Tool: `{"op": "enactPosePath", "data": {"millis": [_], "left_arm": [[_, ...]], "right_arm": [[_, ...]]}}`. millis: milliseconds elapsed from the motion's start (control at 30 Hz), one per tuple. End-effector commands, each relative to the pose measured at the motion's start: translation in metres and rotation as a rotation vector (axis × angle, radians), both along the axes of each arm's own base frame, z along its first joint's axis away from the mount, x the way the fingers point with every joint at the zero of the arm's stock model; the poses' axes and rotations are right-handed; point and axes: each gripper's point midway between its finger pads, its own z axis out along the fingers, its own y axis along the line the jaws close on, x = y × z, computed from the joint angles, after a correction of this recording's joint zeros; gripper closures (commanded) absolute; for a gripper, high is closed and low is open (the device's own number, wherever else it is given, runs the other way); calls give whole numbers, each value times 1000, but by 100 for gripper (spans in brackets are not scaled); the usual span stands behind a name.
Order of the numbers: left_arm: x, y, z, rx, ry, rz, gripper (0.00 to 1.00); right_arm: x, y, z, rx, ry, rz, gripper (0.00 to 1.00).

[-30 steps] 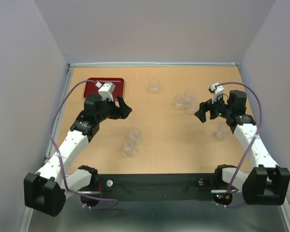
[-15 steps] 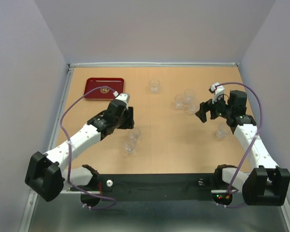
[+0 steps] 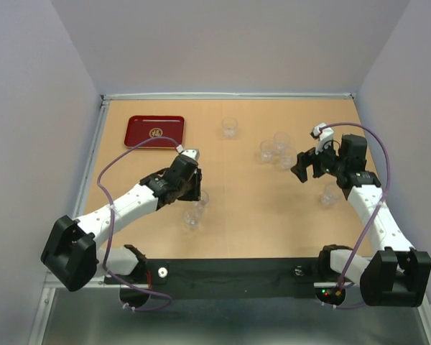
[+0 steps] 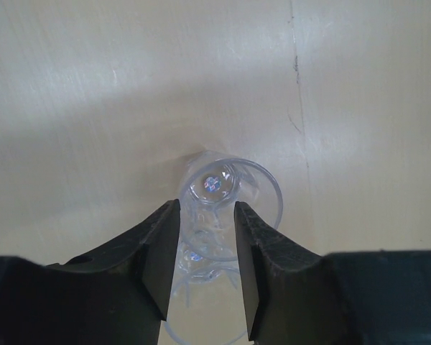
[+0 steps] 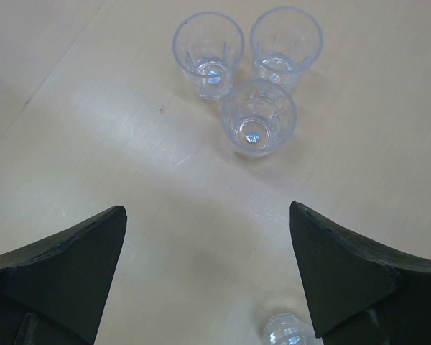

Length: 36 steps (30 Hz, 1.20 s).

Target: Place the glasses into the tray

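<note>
I see the red tray (image 3: 155, 131) far left at the back. My left gripper (image 4: 207, 219) has its fingers closing at the rim of a glass (image 4: 226, 188) on the table (image 3: 258, 215); I cannot tell if they squeeze it. My right gripper (image 5: 207, 212) is wide open near three glasses (image 5: 258, 118).

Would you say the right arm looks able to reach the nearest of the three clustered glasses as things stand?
Probably yes: the right gripper hangs wide open facing the nearest glass, with only bare table between them.
</note>
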Motion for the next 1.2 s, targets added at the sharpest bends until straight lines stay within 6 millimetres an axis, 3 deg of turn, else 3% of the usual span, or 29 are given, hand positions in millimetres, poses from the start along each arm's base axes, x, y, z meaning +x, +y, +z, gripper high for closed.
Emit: {"op": "enactPosePath", "data": {"millis": [0, 200, 300, 400, 433, 467, 600, 700, 800, 833, 900, 933, 1033, 1067, 1133, 1167], "left_arm": [[-11, 8, -15, 32, 46, 34, 53], [-10, 16, -29, 78, 67, 75, 58], [-9, 16, -37, 95, 82, 80, 67], [-6, 15, -38, 98, 78, 96, 85], [-4, 15, -36, 98, 68, 103, 96], [-2, 15, -34, 97, 56, 110, 100], [15, 15, -12, 84, -25, 145, 100], [39, 17, 7, 46, -94, 180, 100], [78, 38, 31, -21, -164, 245, 100], [98, 59, 42, -38, -204, 305, 100], [122, 75, 66, -76, -264, 349, 100], [139, 101, 76, -82, -304, 422, 100], [175, 138, 95, -77, -379, 529, 100], [188, 162, 108, -83, -411, 606, 100], [203, 185, 110, -65, -418, 676, 100], [212, 197, 94, -36, -375, 713, 100]], "right_arm": [[-5, -1, -3, -11, -3, 1, 0], [-6, 0, -2, -5, -2, 6, 0], [-6, 0, -1, -4, -5, 8, 0], [-6, 0, -1, -5, -5, 6, 0], [-6, 0, -1, -6, -9, 7, 0], [-7, 0, 0, -5, -10, 6, 0], [-7, 0, 0, -5, -11, 6, 0], [-7, 1, 1, -4, -11, 9, 0], [-7, 0, 2, -6, -17, 7, 0], [-8, 0, 3, -7, -20, 9, 0], [-9, 0, 5, -9, -31, 12, 0], [-9, 1, 5, -7, -30, 14, 0], [-10, 3, 6, -3, -34, 24, 0], [-10, 3, 8, -1, -38, 24, 0], [-12, 4, 9, 3, -41, 31, 0], [-12, 5, 9, 4, -42, 34, 0]]}}
